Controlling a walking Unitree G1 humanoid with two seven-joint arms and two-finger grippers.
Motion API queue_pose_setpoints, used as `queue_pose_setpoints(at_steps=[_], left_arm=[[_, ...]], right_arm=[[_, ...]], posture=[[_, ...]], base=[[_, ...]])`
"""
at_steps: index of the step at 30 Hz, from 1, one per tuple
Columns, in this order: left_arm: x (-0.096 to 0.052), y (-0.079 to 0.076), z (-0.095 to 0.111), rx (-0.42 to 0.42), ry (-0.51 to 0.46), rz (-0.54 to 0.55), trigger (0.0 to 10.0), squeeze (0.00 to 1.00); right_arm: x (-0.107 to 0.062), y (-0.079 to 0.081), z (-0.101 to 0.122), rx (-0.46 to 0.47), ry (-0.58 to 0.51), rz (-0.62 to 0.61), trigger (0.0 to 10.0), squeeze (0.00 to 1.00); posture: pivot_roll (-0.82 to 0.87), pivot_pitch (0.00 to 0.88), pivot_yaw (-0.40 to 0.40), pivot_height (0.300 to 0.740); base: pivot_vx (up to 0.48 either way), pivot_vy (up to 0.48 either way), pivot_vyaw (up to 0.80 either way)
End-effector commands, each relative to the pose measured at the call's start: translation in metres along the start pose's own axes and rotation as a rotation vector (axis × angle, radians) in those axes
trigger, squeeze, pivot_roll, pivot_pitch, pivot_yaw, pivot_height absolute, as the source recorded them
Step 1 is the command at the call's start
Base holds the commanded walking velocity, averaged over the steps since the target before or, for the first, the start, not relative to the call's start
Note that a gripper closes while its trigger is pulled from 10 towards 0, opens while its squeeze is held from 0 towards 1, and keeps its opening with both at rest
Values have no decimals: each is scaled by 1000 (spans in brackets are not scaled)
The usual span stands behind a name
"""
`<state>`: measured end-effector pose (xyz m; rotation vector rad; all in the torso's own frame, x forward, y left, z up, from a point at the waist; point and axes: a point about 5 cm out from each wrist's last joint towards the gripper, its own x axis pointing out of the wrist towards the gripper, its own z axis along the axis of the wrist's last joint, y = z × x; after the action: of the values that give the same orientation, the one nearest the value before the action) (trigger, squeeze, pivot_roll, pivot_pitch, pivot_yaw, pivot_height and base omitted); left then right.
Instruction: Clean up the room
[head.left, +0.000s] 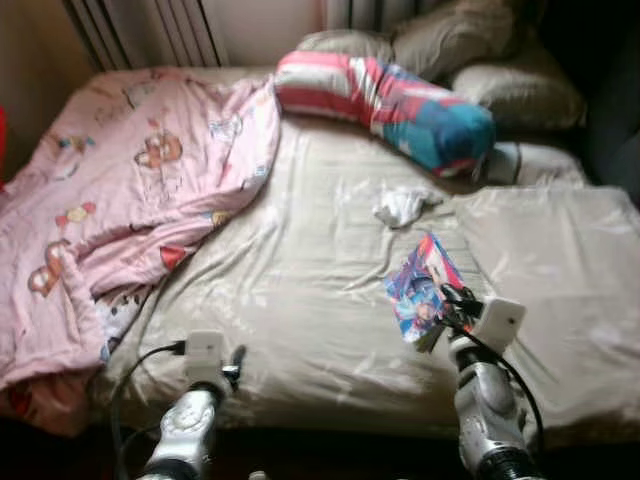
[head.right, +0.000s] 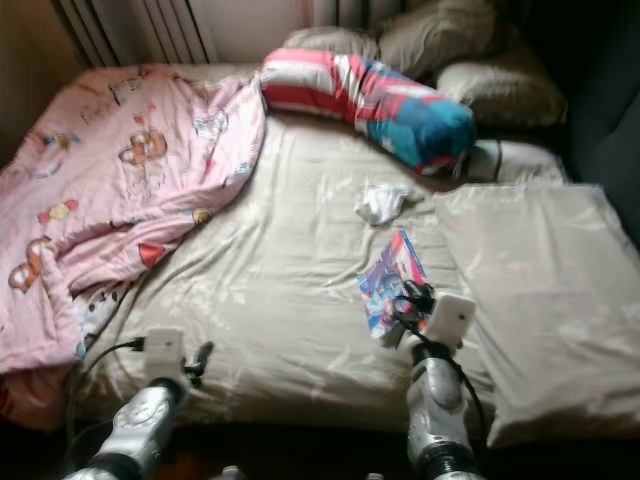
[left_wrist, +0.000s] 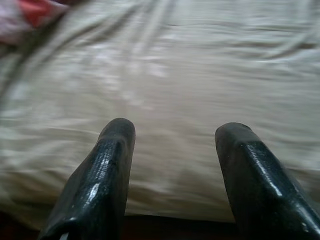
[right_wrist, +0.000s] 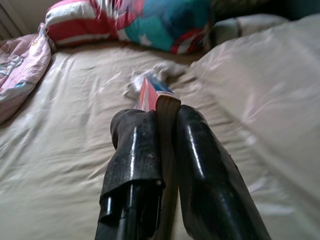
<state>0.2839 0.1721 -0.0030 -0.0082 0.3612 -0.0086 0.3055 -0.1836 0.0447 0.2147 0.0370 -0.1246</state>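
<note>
Clearly the right end effector (right_wrist: 162, 130) is clamped on a book (head.left: 423, 285): its two black fingers (right_wrist: 135, 155) press against both faces of the thin volume, whose spine edge and red-and-blue cover stand up between them. From the head views the book, with a colourful blue, red and white cover, is tilted up off the beige sheet, near the front edge of the bed (head.left: 300, 300) and toward its right side, the right end effector gripping its lower corner. The left end effector (left_wrist: 172, 150) hovers over the sheet at the front edge of the bed, toward the left side, its fingers (left_wrist: 107, 170) spread well apart with nothing between them and bare sheet showing in the gap; the tips do not touch the sheet. A crumpled white cloth (head.left: 403, 205) lies on the sheet just beyond the book, nearer the middle of the bed. A pink blanket (head.left: 110, 210) with cartoon prints is heaped over the left side of the bed, spilling over its left and front edges. A long bolster (head.left: 385, 100) striped in red, white, pink and teal lies across the head of the bed, and beige pillows (head.left: 450, 40) are stacked behind it at the far right corner.
</note>
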Motion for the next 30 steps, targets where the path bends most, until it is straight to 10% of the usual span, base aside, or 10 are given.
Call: queue_pose_setpoints(at_steps=[1, 30], left_arm=[[-3, 12, -4, 8, 24, 31, 10000, 0], [-2, 9, -4, -20, 19, 11, 10000, 0]], right_arm=[[3, 7, 6, 5, -31, 18, 10000, 0], [3, 11, 5, -3, -25, 37, 10000, 0]], posture=[[-44, 151, 21, 726], [-45, 161, 21, 726]], base=[[0, 0, 0], [0, 0, 0]])
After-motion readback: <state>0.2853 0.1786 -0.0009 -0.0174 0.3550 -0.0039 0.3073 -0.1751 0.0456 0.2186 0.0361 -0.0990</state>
